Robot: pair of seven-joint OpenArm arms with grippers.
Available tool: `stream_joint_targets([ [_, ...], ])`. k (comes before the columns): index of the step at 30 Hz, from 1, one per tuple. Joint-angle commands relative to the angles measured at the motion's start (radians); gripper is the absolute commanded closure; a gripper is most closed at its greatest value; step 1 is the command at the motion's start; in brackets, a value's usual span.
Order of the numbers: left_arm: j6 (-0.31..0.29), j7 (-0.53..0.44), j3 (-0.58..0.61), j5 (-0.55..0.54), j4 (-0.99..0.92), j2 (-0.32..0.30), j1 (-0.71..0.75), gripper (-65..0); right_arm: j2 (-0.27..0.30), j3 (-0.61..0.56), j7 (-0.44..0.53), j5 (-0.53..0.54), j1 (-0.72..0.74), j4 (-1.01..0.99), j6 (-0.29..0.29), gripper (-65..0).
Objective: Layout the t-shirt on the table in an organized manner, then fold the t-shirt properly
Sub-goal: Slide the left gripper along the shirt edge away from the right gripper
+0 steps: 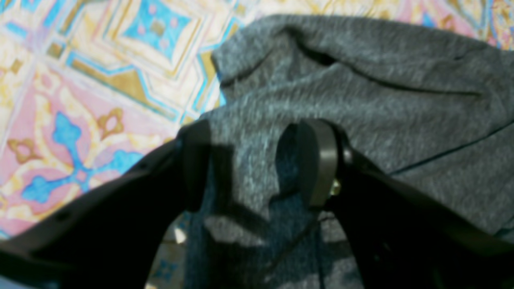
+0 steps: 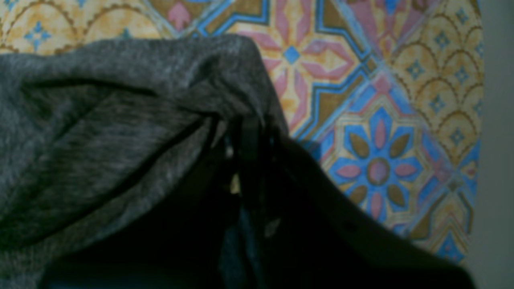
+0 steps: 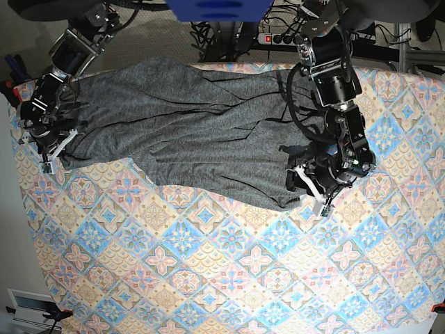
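Note:
The dark heather-grey t-shirt (image 3: 188,132) lies wrinkled and stretched sideways across the far part of the tile-print table (image 3: 222,278). My right gripper (image 2: 251,124) is at the shirt's left end in the base view (image 3: 52,154). It is shut, with shirt fabric (image 2: 120,132) bunched and pinched between its jaws. My left gripper (image 1: 257,128) is at the shirt's right end in the base view (image 3: 311,191). Its fingers (image 1: 317,160) stand apart, with shirt fabric (image 1: 361,92) lying between and beneath them.
The table's left edge (image 3: 17,174) runs close to my right gripper, with floor beyond; the same edge shows in the right wrist view (image 2: 480,160). A power strip (image 3: 278,38) and cables lie behind the table's far edge. A blue object (image 3: 212,8) hangs at the top centre.

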Motion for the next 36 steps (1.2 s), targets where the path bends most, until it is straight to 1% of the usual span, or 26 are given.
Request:
stream_joint_targets([
  [1, -0.002, -0.020, 0.004, -0.011, -0.012, -0.005, -0.018, -34.9, 0.021, 0.000, 0.020, 0.010, 0.017, 0.022, -0.005, 0.0],
  [5, -0.002, -0.037, 0.005, -0.003, -0.115, -0.007, -0.024, -34.8, 0.021, 0.000, 0.020, 0.010, 0.015, 0.022, -0.005, 0.0],
  [8, -0.002, -0.065, 0.007, -0.001, -0.116, -0.007, -0.003, -34.7, 0.021, 0.000, 0.020, 0.010, 0.015, 0.022, -0.005, 0.0],
  [10, -0.002, -0.066, 0.014, -0.001, -0.116, -0.007, 0.012, -32.4, 0.021, 0.000, 0.020, 0.010, 0.015, 0.022, -0.005, 0.0],
  [13, -0.002, -0.069, 0.054, -0.001, -0.116, -0.034, 0.034, -21.4, 0.021, 0.002, 0.020, 0.010, 0.017, 0.022, -0.005, 0.0],
  [16, -0.002, -0.073, 0.062, -0.001, -0.118, -0.046, 0.046, -9.4, 0.021, 0.002, 0.020, 0.010, 0.025, 0.021, -0.005, 0.0],
  [17, -0.002, -0.073, 0.067, -0.001, -0.118, -0.060, 0.049, -6.0, 0.021, 0.002, 0.020, 0.010, 0.025, 0.016, -0.005, 0.0],
  [18, -0.002, -0.073, 0.070, -0.001, -0.118, -0.071, 0.057, -4.1, 0.021, 0.002, 0.020, 0.010, 0.025, 0.011, -0.005, 0.0],
  [23, -0.002, -0.073, 0.062, -0.001, -0.118, -0.097, 0.060, -7.3, 0.021, 0.002, 0.020, 0.010, 0.025, 0.010, -0.005, 0.0],
  [25, -0.002, -0.073, 0.057, -0.004, -0.118, -0.105, 0.060, -7.4, 0.021, 0.002, 0.020, 0.010, 0.025, 0.010, -0.005, 0.0],
  [31, -0.002, -0.074, -0.070, -0.003, -0.118, -0.114, 0.055, -6.5, 0.021, 0.002, 0.020, 0.010, 0.025, 0.010, -0.005, 0.0],
  [33, -0.002, -0.074, -0.094, -0.001, -0.118, -0.116, 0.055, -6.5, 0.021, 0.002, 0.020, 0.010, 0.025, 0.008, -0.005, 0.0],
  [36, -0.002, -0.074, -0.098, -0.001, -0.118, -0.135, 0.054, -6.4, 0.021, 0.002, 0.020, 0.012, 0.025, 0.008, -0.005, 0.0],
])
